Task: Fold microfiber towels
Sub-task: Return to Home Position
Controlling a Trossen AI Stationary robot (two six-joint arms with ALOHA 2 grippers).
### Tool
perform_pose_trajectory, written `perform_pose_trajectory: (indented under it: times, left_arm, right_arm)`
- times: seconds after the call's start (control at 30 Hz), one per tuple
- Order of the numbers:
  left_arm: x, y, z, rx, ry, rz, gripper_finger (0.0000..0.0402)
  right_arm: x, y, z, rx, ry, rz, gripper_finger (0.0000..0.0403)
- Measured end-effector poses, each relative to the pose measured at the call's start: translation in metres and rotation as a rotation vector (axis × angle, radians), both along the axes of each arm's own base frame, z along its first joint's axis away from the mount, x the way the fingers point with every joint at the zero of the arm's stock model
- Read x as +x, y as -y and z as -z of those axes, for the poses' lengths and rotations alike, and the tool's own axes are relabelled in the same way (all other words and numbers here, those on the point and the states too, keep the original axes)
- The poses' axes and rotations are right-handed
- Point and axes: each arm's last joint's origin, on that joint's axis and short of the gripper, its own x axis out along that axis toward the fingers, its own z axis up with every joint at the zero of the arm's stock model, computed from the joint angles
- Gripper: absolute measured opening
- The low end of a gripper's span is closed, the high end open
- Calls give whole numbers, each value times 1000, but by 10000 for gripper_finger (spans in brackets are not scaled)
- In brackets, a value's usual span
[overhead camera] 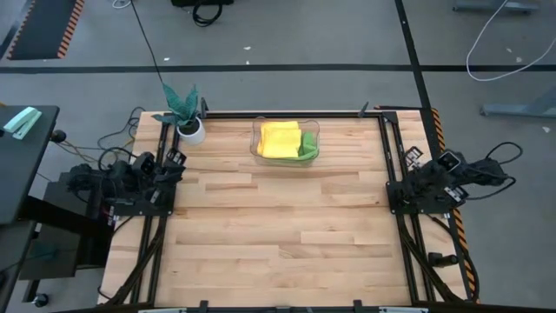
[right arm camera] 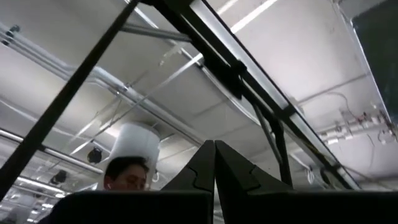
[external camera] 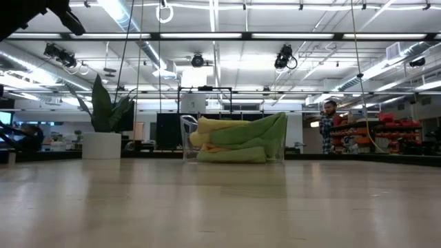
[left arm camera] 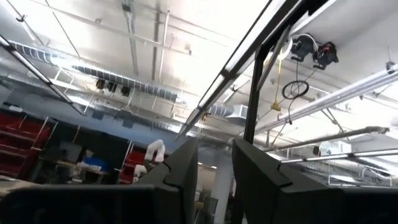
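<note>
The microfiber towels lie folded and stacked in a clear plastic bin (overhead camera: 314,129) at the table's far middle: a yellow towel (overhead camera: 279,139) on top, a green one (overhead camera: 307,145) under its right edge. In the low view the stack (external camera: 238,140) shows yellow, orange and green layers. My left gripper (left arm camera: 215,155) is drawn back at the table's left edge (overhead camera: 174,165), pointing up at the ceiling, open with a narrow gap and nothing in it. My right gripper (right arm camera: 214,158) is drawn back at the right edge (overhead camera: 415,178), pointing up, shut on nothing.
A teal-leaved plant in a white pot (overhead camera: 189,126) stands at the table's far left corner. A black frame (overhead camera: 382,148) runs along the table's sides. The bare wooden tabletop (overhead camera: 278,226) spreads between the two arms. A person (external camera: 331,124) stands in the room beyond.
</note>
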Motion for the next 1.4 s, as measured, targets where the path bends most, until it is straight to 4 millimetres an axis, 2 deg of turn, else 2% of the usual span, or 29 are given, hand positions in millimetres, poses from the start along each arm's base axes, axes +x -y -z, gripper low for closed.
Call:
perform_pose_trajectory:
  times: [0.17, 0.27, 0.47, 0.67, 0.97, 1.4]
  left_arm:
    - [5, 1, 8, 8, -69, 4, 107]
    - [9, 2, 14, 32, -142, -3, 107]
    - [21, 4, 40, 79, -428, 3, 107]
    - [25, 5, 61, 24, -659, 38, 107]
    - [25, 5, 63, 47, -673, 31, 107]
    - [25, 5, 63, 43, -673, 31, 107]
  right_arm:
    - [11, -2, 5, -28, -133, -21, 18]
    - [23, -4, 14, -50, -288, -22, 18]
    - [49, -7, 45, -146, -683, 36, 18]
    - [59, -4, 72, -177, -954, 189, 18]
    - [62, 0, 94, -307, -1110, 451, 18]
    - [61, 0, 102, -366, -1170, 472, 18]
